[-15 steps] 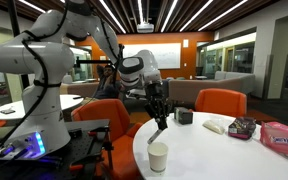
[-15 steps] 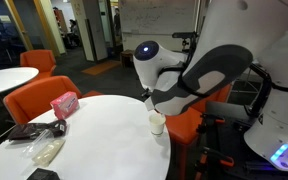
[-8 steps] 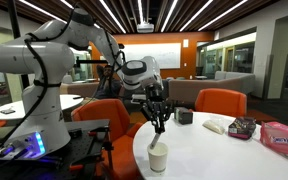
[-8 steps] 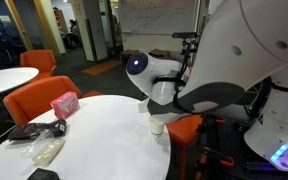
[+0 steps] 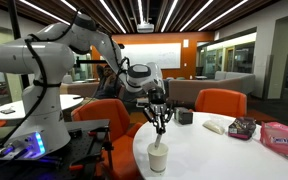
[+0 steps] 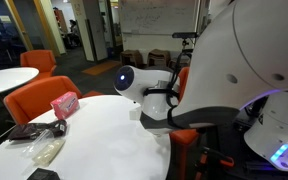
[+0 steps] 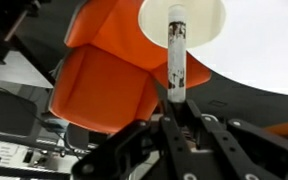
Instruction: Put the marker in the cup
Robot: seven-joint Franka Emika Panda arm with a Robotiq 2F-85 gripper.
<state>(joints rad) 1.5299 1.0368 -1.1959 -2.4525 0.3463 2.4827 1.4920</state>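
Hand (image 5: pixel 160 128) lowered, marker (image 7: pixel 176 50) over cup (image 7: pixel 204 20), wrist-only

The white seven-jointed robot arm (image 5: pixel 44 70) rises at 9 o'clock in an exterior view, arches over and bends down toward the centre. Its wrist points down at a slant, with the black two-fingered gripper (image 5: pixel 160 123) tilted. In the wrist view it enters from 6 o'clock, jaws closed on a thin white marker (image 7: pixel 177 60).

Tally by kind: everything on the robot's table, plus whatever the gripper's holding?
cup: 1
marker, held in gripper: 1
boxes: 2 (dark box, pink box)
packets: 2 (dark packet, pale bag)
Total: 6
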